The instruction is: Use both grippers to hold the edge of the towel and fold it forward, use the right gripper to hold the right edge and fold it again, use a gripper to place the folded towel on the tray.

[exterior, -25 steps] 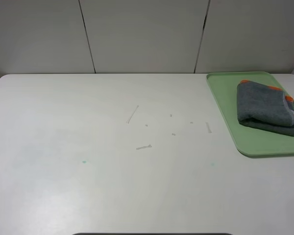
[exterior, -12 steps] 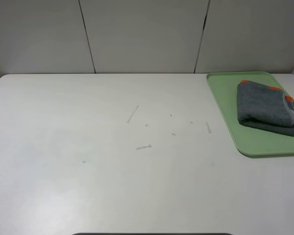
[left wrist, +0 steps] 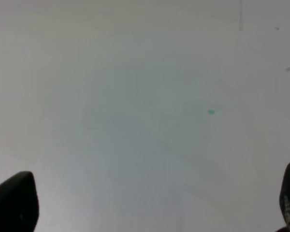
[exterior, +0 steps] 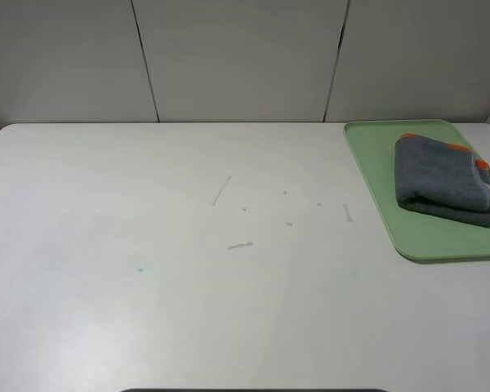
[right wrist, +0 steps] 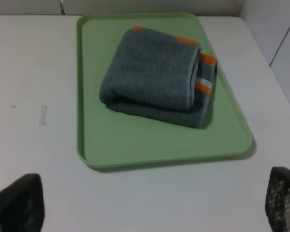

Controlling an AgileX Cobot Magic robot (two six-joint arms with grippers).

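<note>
The left gripper [left wrist: 150, 203] had its fingers [left wrist: 14, 200] spread wide, one dark tip at each lower corner of its wrist view, with nothing between them and nothing touched. Below it lay only the bare white table [left wrist: 135, 96], marked by a small teal dot [left wrist: 211, 112].

The right gripper [right wrist: 150, 203] was spread just as wide, its black fingertips [right wrist: 17, 203] apart at the two lower corners of its own view, gripping nothing and clear of both tray and cloth. Neither arm showed in the high camera.

The towel [exterior: 443, 181] lay folded into a thick grey bundle on the tray [exterior: 376, 188], toward the tray's far and right part, with bare green surface left on its near and left sides. Orange patches [exterior: 457, 147] showed along the bundle's far and right edges, and in the right wrist view a pale grey band [right wrist: 198, 79] ran down the stacked hems on that side. The tray sat at the far right of the table, its right end cut off by the frame edge.

Around the middle of the table were a few short pale scuff marks [exterior: 221, 189] and specks, well apart from the tray. Grey wall panels [exterior: 237, 57] stood behind the far edge. Nothing lay between the right gripper and the tray.
</note>
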